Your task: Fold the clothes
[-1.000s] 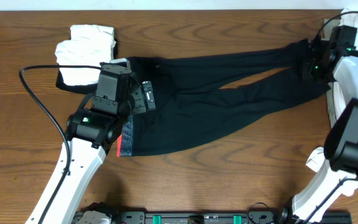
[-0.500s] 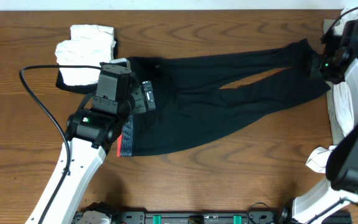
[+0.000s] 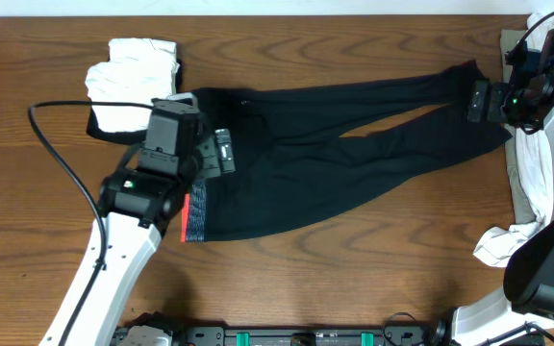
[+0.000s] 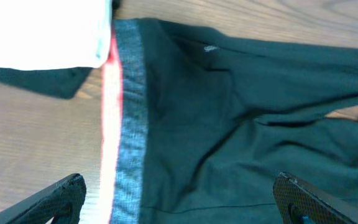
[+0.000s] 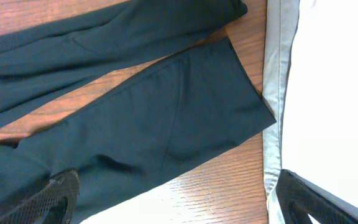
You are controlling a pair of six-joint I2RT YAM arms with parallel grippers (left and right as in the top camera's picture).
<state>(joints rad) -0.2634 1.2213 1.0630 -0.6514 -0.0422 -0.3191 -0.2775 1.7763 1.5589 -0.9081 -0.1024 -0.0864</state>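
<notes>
Left end effector, right end effector spread wide, empty; leggings waistband partly under left arm.

Black leggings flat on tabletop, legs diverging right, grey-red waistband left; white garment bunched upper-left.

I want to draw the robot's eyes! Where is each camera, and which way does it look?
Overhead: above the table, looking straight down at black leggings, a white folded cloth, both arms, left pincer, right pincer.
Left wrist: on the left arm, looking down at the grey, red-edged waistband; its open fingertips show.
Right wrist: on the right arm, looking down at the leg ends; its open fingertips show.
Shared: overhead and left wrist both see the waistband.
</notes>
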